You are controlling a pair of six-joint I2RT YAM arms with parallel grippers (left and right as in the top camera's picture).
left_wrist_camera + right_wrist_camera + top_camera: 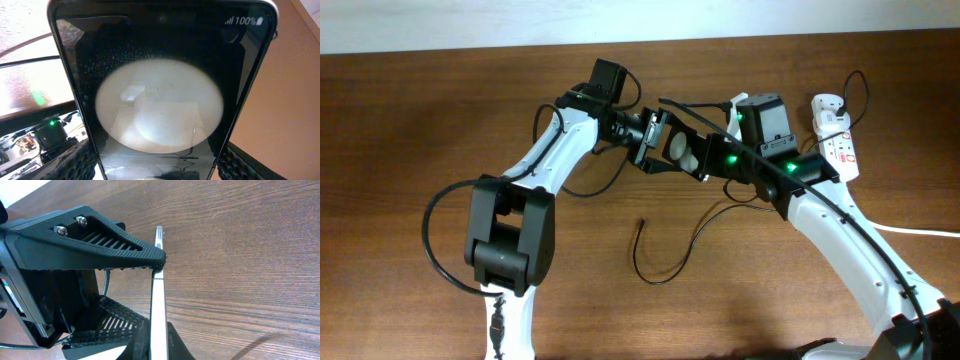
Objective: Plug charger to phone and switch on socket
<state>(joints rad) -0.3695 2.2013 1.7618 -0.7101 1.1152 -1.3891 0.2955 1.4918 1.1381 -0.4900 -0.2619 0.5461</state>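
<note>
The phone, a black glossy slab with two round glare spots, is held above the table between both grippers. My left gripper is shut on its sides; in the left wrist view the phone fills the frame between the fingers. My right gripper is shut on its other end; in the right wrist view the phone shows edge-on in the jaws. The charger cable lies loose on the table, its plug tip free. The white socket lies at the far right.
A white arm bracket shows partly behind the right wrist. The socket's thick white cord runs off to the right. Black arm cables loop beside the left arm. The table is brown wood.
</note>
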